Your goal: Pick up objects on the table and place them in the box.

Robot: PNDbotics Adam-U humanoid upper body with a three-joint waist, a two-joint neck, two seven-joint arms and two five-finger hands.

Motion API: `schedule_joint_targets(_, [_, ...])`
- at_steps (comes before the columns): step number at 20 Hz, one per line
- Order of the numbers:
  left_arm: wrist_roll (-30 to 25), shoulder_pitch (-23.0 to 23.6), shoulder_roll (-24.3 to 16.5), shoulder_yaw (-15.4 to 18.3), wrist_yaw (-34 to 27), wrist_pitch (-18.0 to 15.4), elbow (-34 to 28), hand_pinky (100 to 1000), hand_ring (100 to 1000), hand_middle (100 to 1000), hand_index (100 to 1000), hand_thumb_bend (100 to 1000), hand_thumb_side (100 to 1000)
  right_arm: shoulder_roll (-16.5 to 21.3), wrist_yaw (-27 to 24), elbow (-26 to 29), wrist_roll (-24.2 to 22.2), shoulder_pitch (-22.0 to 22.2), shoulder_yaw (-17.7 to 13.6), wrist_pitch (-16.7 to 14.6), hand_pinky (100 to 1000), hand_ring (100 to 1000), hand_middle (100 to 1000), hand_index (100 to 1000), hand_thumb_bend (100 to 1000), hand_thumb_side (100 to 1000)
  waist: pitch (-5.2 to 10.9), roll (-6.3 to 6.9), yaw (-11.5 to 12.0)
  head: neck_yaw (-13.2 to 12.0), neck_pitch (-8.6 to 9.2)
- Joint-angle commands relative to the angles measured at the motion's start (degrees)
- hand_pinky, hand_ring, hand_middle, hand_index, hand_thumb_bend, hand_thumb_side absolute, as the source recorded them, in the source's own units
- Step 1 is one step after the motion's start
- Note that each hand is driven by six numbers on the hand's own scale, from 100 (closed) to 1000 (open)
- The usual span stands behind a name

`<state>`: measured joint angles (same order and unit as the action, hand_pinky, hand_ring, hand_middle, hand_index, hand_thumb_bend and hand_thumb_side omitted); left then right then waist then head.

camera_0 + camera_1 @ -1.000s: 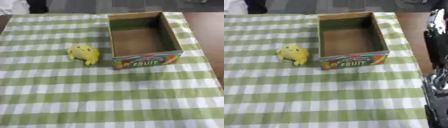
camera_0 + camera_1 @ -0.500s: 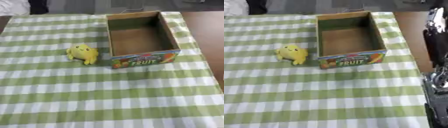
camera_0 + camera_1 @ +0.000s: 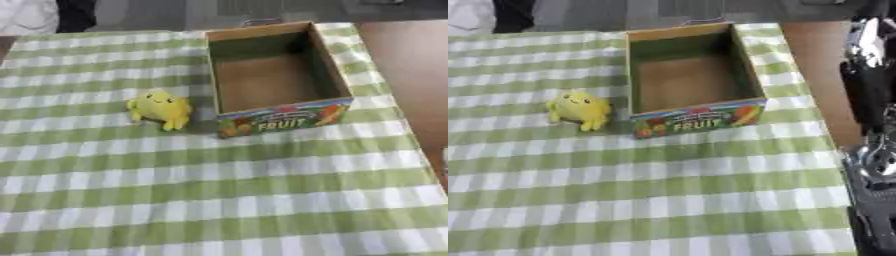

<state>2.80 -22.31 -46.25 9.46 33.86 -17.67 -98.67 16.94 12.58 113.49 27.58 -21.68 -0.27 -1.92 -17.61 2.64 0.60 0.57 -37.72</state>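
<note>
Green-and-white checked cloth [image 3: 219, 200] covers most of the surface [image 3: 411, 75]; bare brown wood shows along the right. Black-and-white fabric [image 3: 39, 15] at far left edge.

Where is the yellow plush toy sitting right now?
In the left eye view the yellow plush toy sits on the green checked tablecloth, left of centre, just to the left of the open fruit box and outside it.

Soft, even indoor light; overall slight blur.

view shifted slightly | yellow toy [image 3: 159, 107], box [image 3: 273, 80]: unmoved
</note>
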Motion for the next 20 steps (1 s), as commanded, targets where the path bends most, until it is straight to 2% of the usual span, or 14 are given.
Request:
schedule_joint_targets(1, [-5.9,-2.36,-5.1,-1.86,5.27,-1.87,1.9,795,767,747,896,209,875,1.35,0.14,1.1,-0.44,-0.63,0.14,-0.06,777,825,560,871,100,583,1.46,0.11,-0.15,-0.31,-0.04])
schedule_joint_targets(3, [-9.96,-3.57,-6.35,-3.19,7.78,-3.16,3.48,810,802,785,946,267,857,1.42,0.09,1.1,-0.57,-0.6,0.22,-0.06,777,825,560,870,100,584,1.61,0.14,-0.3,-0.42,0.02])
schedule_joint_targets(6, [-14.18,-5.72,-7.3,-4.74,9.56,-5.52,5.83,827,826,801,950,332,819,1.42,-0.05,1.1,-0.79,-0.59,0.4,-0.06,777,825,560,870,100,584,1.8,0.21,-0.46,-0.65,0.1])
schedule_joint_targets(9, [-17.08,-8.02,-7.72,-6.3,10.43,-8.07,8.07,840,843,816,955,352,795,1.44,-0.15,1.1,-1.03,-0.59,0.57,-0.06,777,825,560,871,100,584,1.89,0.29,-0.59,-0.97,0.15])
schedule_joint_targets(12, [-20.24,-10.26,-7.8,-8.08,10.41,-10.66,10.25,855,862,832,979,449,773,1.47,-0.25,1.1,-1.28,-0.6,0.75,-0.03,778,825,559,870,100,586,1.88,0.29,-0.76,-1.25,0.01])
schedule_joint_targets(16, [-24.22,-12.76,-7.98,-10.34,10.55,-14.37,11.97,872,889,851,981,503,744,1.54,-0.34,1.1,-1.53,-0.67,0.91,-0.04,778,826,559,870,100,587,1.9,0.24,-0.97,-1.59,-0.1])
schedule_joint_targets(20, [-27.74,-14.69,-7.93,-12.28,11.25,-17.76,14.26,877,897,855,977,517,693,1.59,-0.39,1.1,-1.74,-0.6,1.06,0.01,778,826,559,870,100,588,1.91,0.26,-1.04,-2.08,-0.17])
